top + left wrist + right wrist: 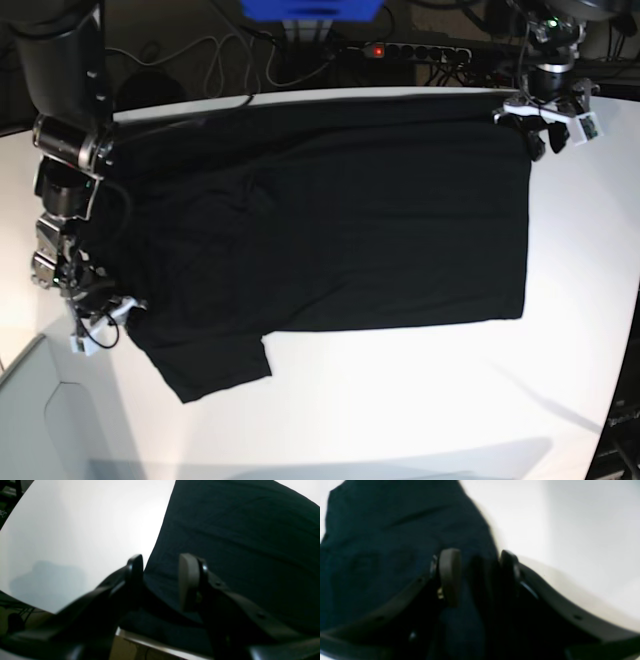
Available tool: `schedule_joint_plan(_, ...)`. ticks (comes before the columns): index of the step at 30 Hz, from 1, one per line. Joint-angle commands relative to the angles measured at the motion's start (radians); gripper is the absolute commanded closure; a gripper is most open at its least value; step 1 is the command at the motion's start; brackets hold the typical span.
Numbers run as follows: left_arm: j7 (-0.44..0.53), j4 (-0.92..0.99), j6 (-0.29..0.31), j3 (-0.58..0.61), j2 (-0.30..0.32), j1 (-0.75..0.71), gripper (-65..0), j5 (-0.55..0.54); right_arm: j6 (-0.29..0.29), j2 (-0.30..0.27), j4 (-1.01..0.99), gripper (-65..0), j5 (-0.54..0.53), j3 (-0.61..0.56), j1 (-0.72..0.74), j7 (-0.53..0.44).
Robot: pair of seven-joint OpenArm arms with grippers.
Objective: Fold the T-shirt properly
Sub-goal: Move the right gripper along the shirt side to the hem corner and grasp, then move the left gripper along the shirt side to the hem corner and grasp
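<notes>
The black T-shirt point(350, 220) lies spread flat on the white table point(400, 400), with one short sleeve point(210, 365) pointing toward the front. My left gripper point(548, 130) sits at the shirt's far right corner. In the left wrist view its jaws point(161, 562) stand apart, and the edge of the T-shirt point(237, 542) runs between them. My right gripper point(100, 325) is at the shirt's left edge, near the sleeve. In the right wrist view its jaws point(478, 555) are also apart, straddling the blurred edge of the T-shirt point(382, 542). No print shows.
The table's edge point(150, 642) runs just under my left gripper. Behind the table lie a power strip point(410, 50), cables and a blue object point(310, 8). White table surface point(75, 530) lies beside the cloth, and more of the table point(570, 530) shows in the right wrist view.
</notes>
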State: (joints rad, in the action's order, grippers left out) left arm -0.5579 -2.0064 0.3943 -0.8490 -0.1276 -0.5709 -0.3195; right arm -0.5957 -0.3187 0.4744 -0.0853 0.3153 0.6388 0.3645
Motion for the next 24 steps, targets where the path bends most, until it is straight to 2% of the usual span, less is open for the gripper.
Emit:
schedule_joint_plan(1,0.023,-0.015,0.001,-0.002,0.009,-0.007,-23.6,-0.013,-0.042,-0.004,0.01,-26.4,0.002,-0.002,0.019,0.026)
schedule_joint_plan(4,0.023,-0.015,0.001,-0.002,0.009,-0.007,-23.6,-0.013,-0.079,0.002,0.011,-26.0,0.0,-0.002,0.013,0.046)
schedule_joint_plan(7,0.023,-0.015,0.001,0.0,0.009,-0.007,-23.6,-0.013,-0.077,0.003,0.011,-24.0,0.003,0.0,0.011,0.043)
schedule_joint_plan(14,0.023,-0.015,0.001,0.003,0.009,0.038,-23.6,-0.007,-0.074,0.003,0.011,-3.7,0.006,-0.002,0.009,0.041)
schedule_joint_plan(16,0.023,-0.015,0.001,0.001,0.009,0.062,-23.6,-0.007,-0.074,0.003,0.011,-1.0,0.006,-0.002,0.009,0.041)
schedule_joint_plan(19,0.02,-0.015,0.001,0.0,0.016,0.127,-23.6,-0.007,-0.074,0.003,0.011,-0.7,0.006,-0.002,0.009,0.041)
schedule_joint_plan(21,-0.029,-0.015,0.001,0.004,0.049,0.187,-23.6,-0.007,-0.074,0.003,0.011,-0.6,0.006,-0.002,0.009,0.041)
schedule_joint_plan(24,-0.202,-0.004,0.001,-0.002,0.101,0.34,-23.8,-0.005,-0.074,0.003,0.011,-0.3,0.006,-0.002,0.009,0.041)
